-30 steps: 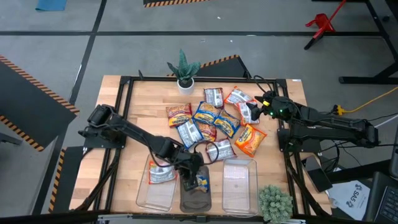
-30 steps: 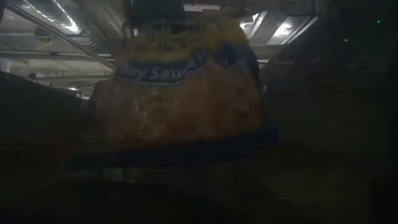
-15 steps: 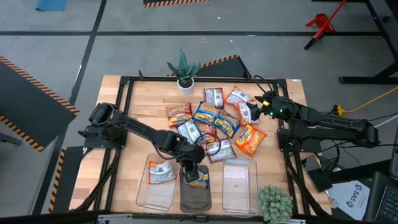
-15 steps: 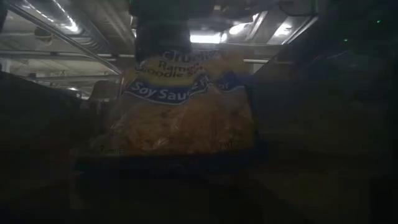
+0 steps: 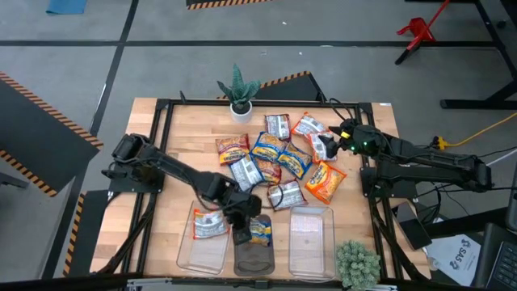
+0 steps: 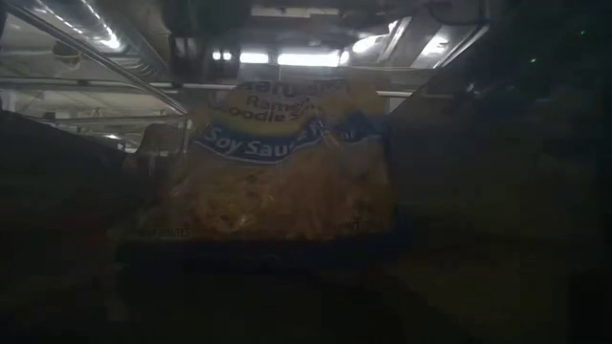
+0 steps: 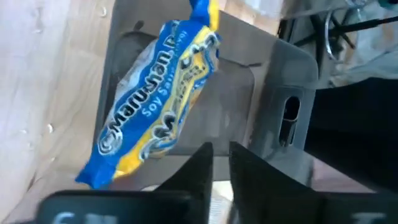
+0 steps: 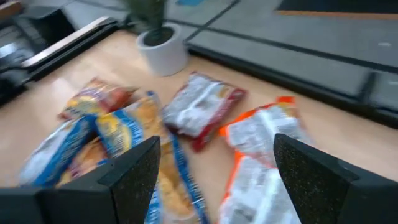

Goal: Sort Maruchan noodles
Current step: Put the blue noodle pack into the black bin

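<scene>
- We see the blue-and-yellow packet [image 5: 259, 231] lying loose in the middle bin [image 5: 254, 255], clear of the left gripper [image 5: 241, 234], whose fingers sit nearly together.
- The right gripper [image 8: 214, 180] hangs spread and empty over the packet pile [image 5: 279, 158].
- Drop done, we judge; next, fetching another packet from the pile.

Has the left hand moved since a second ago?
Yes. The left hand has pulled back from over the middle bin toward the left bin, leaving the blue-and-yellow packet in the middle bin.
</scene>
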Controlling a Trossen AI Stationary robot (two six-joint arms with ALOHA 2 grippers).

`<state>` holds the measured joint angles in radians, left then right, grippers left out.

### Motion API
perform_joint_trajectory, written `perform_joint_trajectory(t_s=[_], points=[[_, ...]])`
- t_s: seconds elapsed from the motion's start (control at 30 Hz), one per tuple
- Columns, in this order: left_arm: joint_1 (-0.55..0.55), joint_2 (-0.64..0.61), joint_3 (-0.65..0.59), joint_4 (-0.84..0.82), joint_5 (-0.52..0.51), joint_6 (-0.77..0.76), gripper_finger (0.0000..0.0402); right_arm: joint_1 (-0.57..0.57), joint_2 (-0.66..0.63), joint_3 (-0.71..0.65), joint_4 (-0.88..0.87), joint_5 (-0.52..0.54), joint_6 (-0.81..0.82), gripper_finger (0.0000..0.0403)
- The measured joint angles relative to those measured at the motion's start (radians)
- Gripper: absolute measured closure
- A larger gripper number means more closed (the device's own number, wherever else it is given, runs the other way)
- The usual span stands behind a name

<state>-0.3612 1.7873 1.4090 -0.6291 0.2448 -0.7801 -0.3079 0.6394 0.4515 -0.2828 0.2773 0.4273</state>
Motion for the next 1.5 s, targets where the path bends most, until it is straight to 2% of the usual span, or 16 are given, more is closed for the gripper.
perform_joint_trajectory(t_s=[0.1, 0.2, 0.3, 0.4, 0.53, 0.67, 0.8, 0.97, 1.13, 1.33, 1.5], points=[[-0.033, -0.046, 0.0, -0.035, -0.108, -0.018, 0.0395, 0.001, 0.0, 0.0, 0.018, -0.095, -0.013, 0.0102], [-0.054, -0.089, 0.0, -0.071, -0.174, -0.055, 0.0398, 0.015, 0.0, 0.0, 0.111, -0.225, -0.01, 0.0102], [-0.091, -0.142, -0.001, -0.084, -0.248, -0.095, 0.04, 0.092, 0.024, 0.0, 0.226, -0.262, -0.006, 0.0102], [-0.131, -0.187, -0.001, -0.097, -0.329, -0.137, 0.04, 0.193, 0.079, 0.0, 0.311, -0.216, -0.006, 0.0103], [-0.165, -0.232, -0.001, -0.097, -0.449, -0.205, 0.0401, 0.349, 0.22, 0.026, 0.378, -0.139, -0.006, 0.0115], [-0.194, -0.269, -0.001, -0.096, -0.52, -0.233, 0.0401, 0.493, 0.416, 0.166, 0.363, -0.066, -0.074, 0.0128], [-0.213, -0.292, -0.001, -0.099, -0.6, -0.24, 0.0401, 0.591, 0.626, 0.383, 0.202, 0.043, -0.148, 0.0132], [-0.221, -0.297, -0.001, -0.11, -0.62, -0.24, 0.0401, 0.667, 0.878, 0.664, -0.006, 0.095, -0.182, 0.014], [-0.232, -0.297, -0.001, -0.16, -0.624, -0.24, 0.0401, 0.74, 1.102, 0.875, -0.095, 0.097, -0.28, 0.0183], [-0.238, -0.297, -0.001, -0.213, -0.636, -0.24, 0.0401, 0.755, 1.254, 1.009, -0.138, 0.03, -0.305, 0.0236], [-0.238, -0.296, -0.001, -0.221, -0.636, -0.24, 0.0401, 0.753, 1.28, 1.036, -0.109, -0.035, -0.285, 0.0238]])
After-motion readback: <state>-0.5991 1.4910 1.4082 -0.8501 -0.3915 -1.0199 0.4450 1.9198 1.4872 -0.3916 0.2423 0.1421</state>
